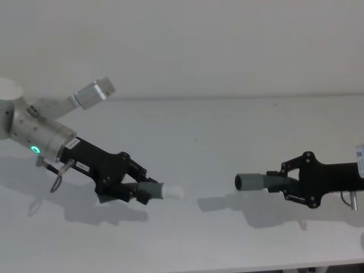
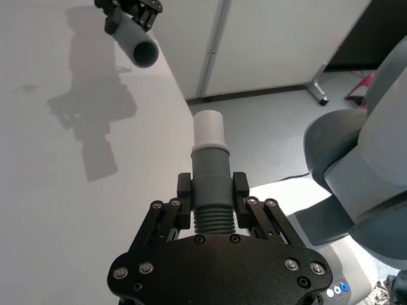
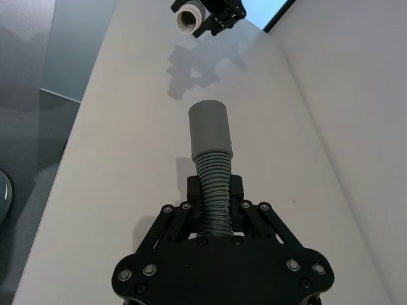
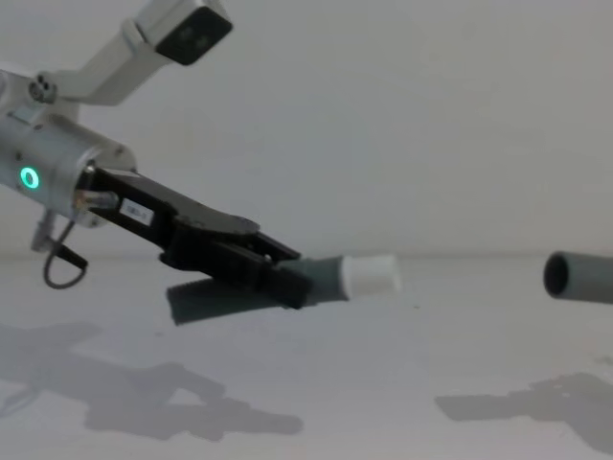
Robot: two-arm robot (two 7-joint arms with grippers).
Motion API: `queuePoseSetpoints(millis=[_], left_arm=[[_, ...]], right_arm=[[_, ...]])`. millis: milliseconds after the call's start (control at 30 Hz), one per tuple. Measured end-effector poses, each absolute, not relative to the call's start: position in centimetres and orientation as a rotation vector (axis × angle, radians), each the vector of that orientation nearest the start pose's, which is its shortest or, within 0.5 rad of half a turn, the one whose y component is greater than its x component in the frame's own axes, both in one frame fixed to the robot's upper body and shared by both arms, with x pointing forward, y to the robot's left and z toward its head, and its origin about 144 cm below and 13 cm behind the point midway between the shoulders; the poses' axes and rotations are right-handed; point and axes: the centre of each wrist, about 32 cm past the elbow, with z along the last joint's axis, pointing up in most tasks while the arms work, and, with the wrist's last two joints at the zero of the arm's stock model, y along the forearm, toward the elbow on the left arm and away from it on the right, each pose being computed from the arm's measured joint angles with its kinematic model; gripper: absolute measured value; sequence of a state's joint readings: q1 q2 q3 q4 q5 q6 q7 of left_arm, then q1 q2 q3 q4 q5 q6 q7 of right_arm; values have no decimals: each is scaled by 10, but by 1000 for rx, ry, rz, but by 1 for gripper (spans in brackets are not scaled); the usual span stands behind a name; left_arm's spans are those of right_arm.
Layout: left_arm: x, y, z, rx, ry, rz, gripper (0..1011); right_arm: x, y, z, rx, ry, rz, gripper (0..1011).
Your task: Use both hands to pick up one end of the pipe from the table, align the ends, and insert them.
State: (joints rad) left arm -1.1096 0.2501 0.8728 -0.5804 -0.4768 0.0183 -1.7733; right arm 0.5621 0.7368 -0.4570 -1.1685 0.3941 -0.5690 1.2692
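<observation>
Two ribbed pipe pieces hang above the one table [image 1: 199,131], one in each of the two grippers. The white-tipped piece [image 1: 152,190] is at the lower left of the head view, with the left gripper's [image 1: 142,190] jaws clamped on the smooth part ahead of its ribs. The cuffed piece [image 1: 267,182] is right of centre, with the right gripper's [image 1: 282,183] jaws clamped on its ribs. Its single white plug tip [image 1: 173,191] and the single grey open cuff [image 1: 245,182] face each other, well apart.

two grippers (left gripper [image 1: 140,191], right gripper [image 1: 282,181]), two hose pieces (white-tipped piece [image 1: 159,189], grey-cuffed piece [image 1: 249,181]), one table [image 1: 216,131]
</observation>
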Motion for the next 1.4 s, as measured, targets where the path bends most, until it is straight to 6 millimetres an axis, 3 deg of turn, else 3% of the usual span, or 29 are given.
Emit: queuePoseSetpoints(millis=[567, 1400], left_arm=[[702, 209, 1276, 373, 125, -472, 353], [696, 212, 1283, 364, 91, -407, 353]], right_arm=[[566, -418, 1244, -351, -598, -135, 223], [563, -401, 1241, -352, -605, -130, 223]])
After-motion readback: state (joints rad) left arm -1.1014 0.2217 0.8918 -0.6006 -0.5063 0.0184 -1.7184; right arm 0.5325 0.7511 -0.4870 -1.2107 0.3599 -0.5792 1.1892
